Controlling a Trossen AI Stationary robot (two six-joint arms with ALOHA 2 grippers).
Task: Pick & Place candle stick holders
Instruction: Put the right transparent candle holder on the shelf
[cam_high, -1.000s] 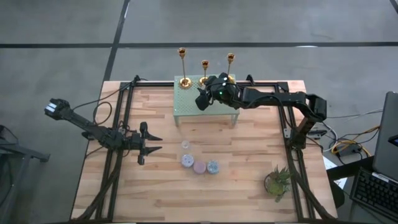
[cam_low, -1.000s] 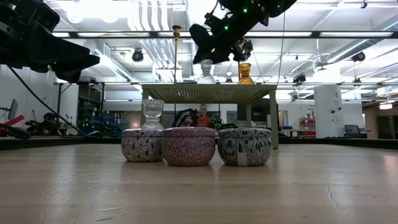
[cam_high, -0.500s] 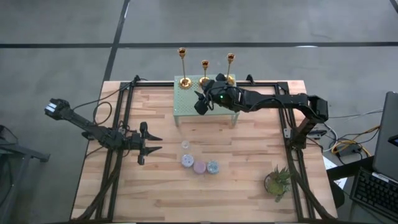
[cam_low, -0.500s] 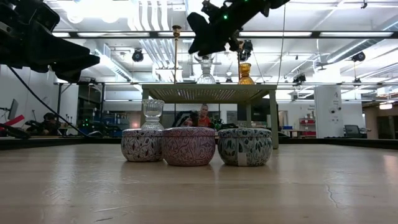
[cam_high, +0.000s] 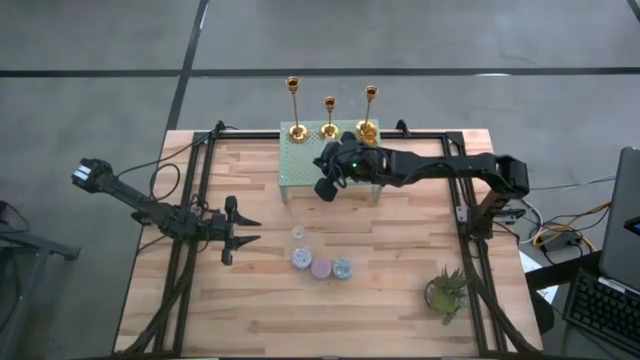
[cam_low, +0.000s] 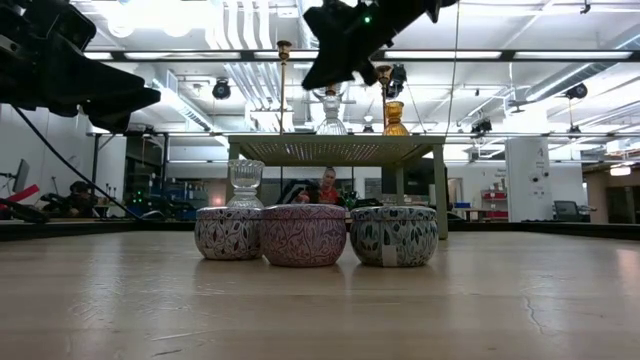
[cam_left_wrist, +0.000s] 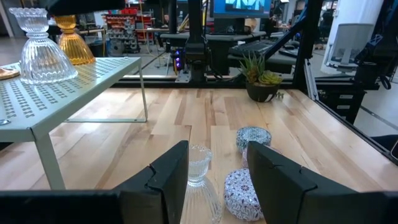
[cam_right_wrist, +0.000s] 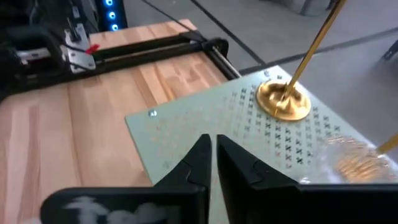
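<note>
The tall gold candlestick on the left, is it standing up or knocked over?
Standing upright. The gold candlestick rests on its round base on the green perforated stand, its stem rising straight; the right gripper hovers nearby.

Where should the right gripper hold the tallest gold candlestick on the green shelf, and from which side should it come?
Probably on the thin stem of the tallest candlestick, low near its round base, coming level from the table side. It stands upright at the shelf corner, apart from the middle candlestick. The right gripper is nearly shut and must open.

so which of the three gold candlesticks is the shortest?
The middle candlestick. Its top cup sits clearly lower than those of the left candlestick and the right candlestick, on the green perforated stand.
</note>
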